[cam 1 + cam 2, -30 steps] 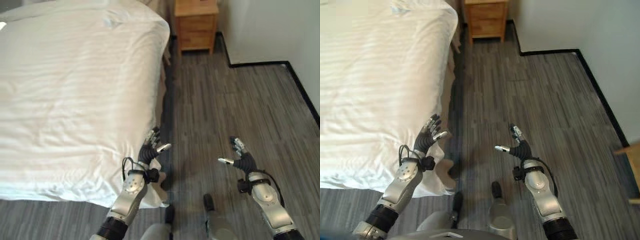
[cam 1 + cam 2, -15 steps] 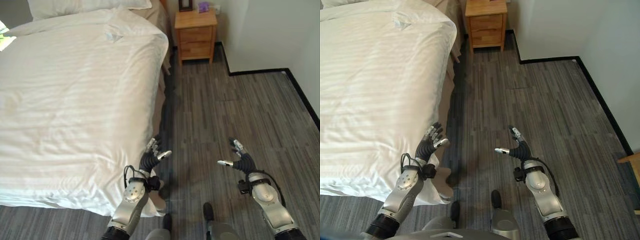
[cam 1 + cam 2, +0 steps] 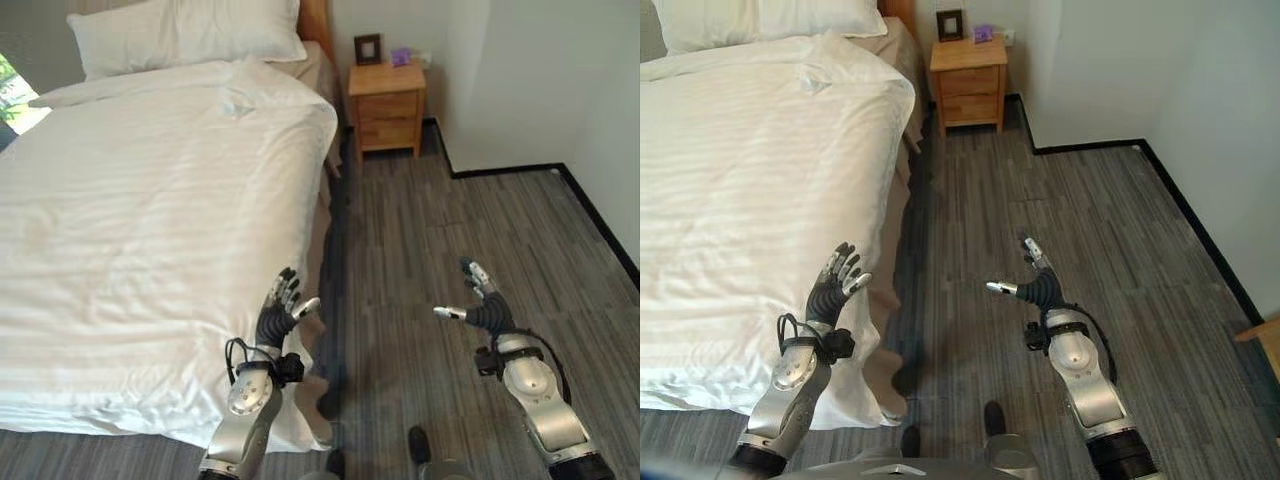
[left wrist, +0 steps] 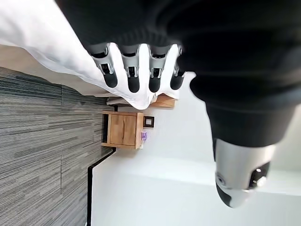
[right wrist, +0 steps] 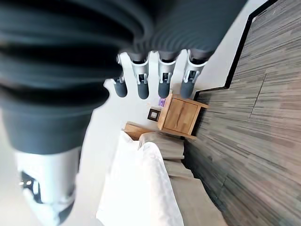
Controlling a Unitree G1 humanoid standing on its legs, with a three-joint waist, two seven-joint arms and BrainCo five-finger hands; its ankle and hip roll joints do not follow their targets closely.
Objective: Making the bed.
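Note:
A bed with a white striped duvet (image 3: 150,220) fills the left of the eye views, and a white pillow (image 3: 185,30) lies at its head. The duvet's near right corner (image 3: 300,420) hangs over the bed's edge. My left hand (image 3: 277,312) is raised beside that corner with straight fingers, holding nothing. My right hand (image 3: 481,306) is held up over the floor, open and empty, well to the right of the bed. The left wrist view shows fingers (image 4: 134,75) against the duvet edge (image 4: 56,52).
A wooden nightstand (image 3: 385,105) with a small picture frame (image 3: 367,48) stands at the bed's head by the wall. Grey plank floor (image 3: 450,230) stretches along the bed's right side. White walls with a black baseboard (image 3: 505,168) close off the back right.
The camera has tilted up, bringing the pillow and nightstand top into view. Both hands stay raised and open; the left hand has shifted slightly left, toward the bed.

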